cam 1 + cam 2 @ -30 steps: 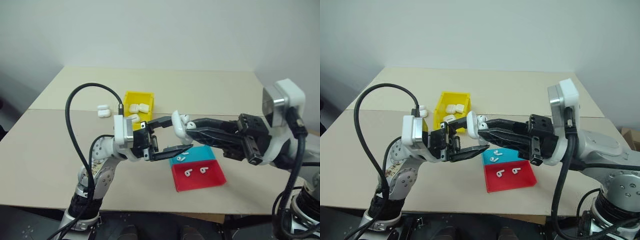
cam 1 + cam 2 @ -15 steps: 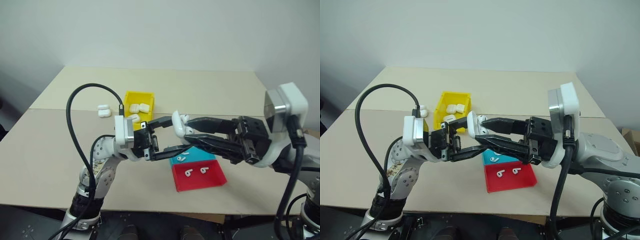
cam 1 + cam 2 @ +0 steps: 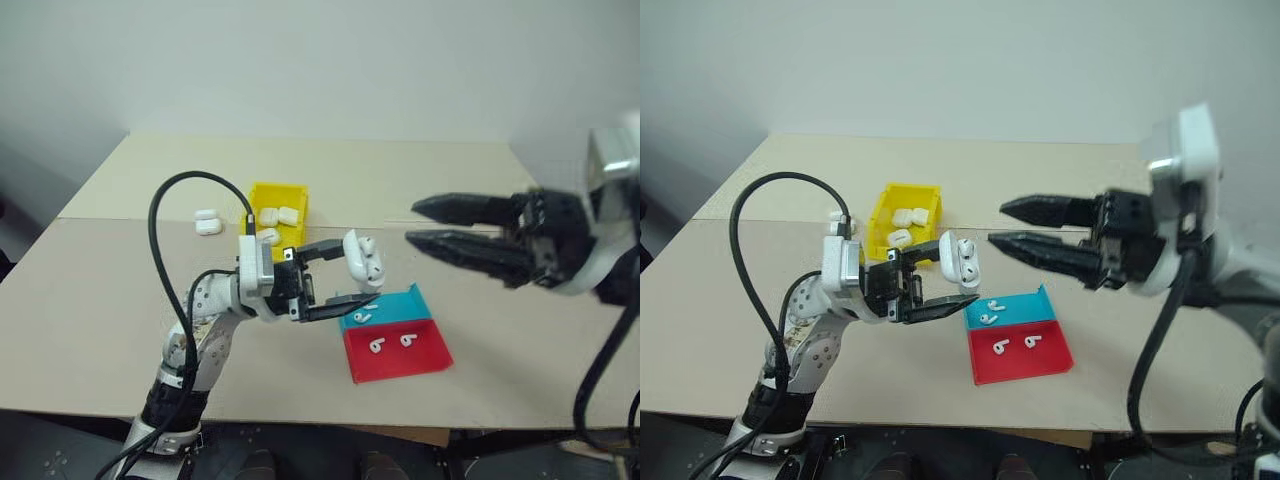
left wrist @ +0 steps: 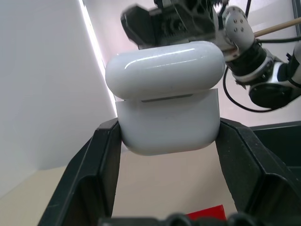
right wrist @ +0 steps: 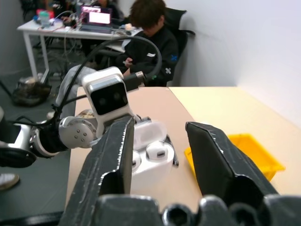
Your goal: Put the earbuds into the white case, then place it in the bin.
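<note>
1. I note the right gripper (image 3: pixel 996 225) has pulled away from the case (image 3: pixel 362 262); a second ago its tips were at the open case, now it is well apart, fingers parted and empty.
2. Both earbuds (image 5: pixel 159 151) now sit in the case, lid up. I judge loading done; closing and binning remain.
3. My left gripper (image 3: pixel 354 271) is clamped on the case body, held above the table, near the blue tray (image 3: pixel 410 304).
4. The bin (image 3: pixel 266 197) lies beyond, already holding cases.
</note>
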Controlling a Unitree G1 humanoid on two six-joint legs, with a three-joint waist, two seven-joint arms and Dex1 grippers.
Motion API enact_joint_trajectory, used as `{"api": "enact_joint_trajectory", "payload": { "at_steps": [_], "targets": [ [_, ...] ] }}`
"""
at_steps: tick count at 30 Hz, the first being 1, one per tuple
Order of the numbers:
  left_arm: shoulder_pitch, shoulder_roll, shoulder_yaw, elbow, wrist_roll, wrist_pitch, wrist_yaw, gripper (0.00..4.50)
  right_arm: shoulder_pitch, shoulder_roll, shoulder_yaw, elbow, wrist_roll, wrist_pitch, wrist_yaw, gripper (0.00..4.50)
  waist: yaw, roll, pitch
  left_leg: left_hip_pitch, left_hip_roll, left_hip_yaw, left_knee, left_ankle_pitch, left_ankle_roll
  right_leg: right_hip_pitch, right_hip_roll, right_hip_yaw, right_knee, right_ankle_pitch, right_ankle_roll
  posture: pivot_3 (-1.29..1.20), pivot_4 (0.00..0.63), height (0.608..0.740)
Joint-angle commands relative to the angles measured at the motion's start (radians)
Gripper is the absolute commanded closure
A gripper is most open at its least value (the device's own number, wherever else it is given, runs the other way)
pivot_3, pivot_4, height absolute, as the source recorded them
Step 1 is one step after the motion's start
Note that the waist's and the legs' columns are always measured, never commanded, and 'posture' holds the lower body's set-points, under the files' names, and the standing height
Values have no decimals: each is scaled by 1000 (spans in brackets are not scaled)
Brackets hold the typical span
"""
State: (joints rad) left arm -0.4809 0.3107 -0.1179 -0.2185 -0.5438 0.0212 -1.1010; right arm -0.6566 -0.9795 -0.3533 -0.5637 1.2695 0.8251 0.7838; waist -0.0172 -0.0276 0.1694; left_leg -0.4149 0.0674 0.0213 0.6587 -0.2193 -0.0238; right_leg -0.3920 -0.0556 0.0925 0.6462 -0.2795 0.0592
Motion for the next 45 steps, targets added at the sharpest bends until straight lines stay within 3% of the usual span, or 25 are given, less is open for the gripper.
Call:
{"api": "enact_joint_trajectory", "payload": {
  "at_steps": [1,4,13,22,36,45],
  "targets": [
    [-42,-22,-17,23,27,-50,-12,1756,-110,-14,61,36,-6,-17,68,3482,0,0,0,0,0,0,0,0,0,0,0,0,0,0,0,0,150,740],
    [-57,-29,-28,36,50,-58,-6,1756,-220,-12,169,83,-38,29,104,4464,0,0,0,0,0,0,0,0,0,0,0,1,0,0,0,0,150,740],
    [-87,-63,-73,100,168,-129,38,1756,-438,90,449,156,-266,55,198,4464,3,0,0,-2,0,1,1,0,0,-3,0,1,0,0,0,0,150,740],
    [-106,-90,-76,120,177,-143,52,1756,-508,179,592,170,-472,51,247,4464,5,0,0,-11,0,0,2,0,0,-12,0,0,2,1,0,0,150,740],
    [-89,-76,-43,107,127,-134,32,1756,-547,281,609,191,-562,148,201,4464,3,1,0,-10,0,1,2,0,0,-12,0,0,3,1,0,0,150,740],
    [-76,-74,-41,120,140,-148,27,1756,-538,280,540,209,-554,144,221,4464,5,1,0,-10,0,0,2,0,0,-12,-1,0,3,1,0,0,150,740]
  ]
}}
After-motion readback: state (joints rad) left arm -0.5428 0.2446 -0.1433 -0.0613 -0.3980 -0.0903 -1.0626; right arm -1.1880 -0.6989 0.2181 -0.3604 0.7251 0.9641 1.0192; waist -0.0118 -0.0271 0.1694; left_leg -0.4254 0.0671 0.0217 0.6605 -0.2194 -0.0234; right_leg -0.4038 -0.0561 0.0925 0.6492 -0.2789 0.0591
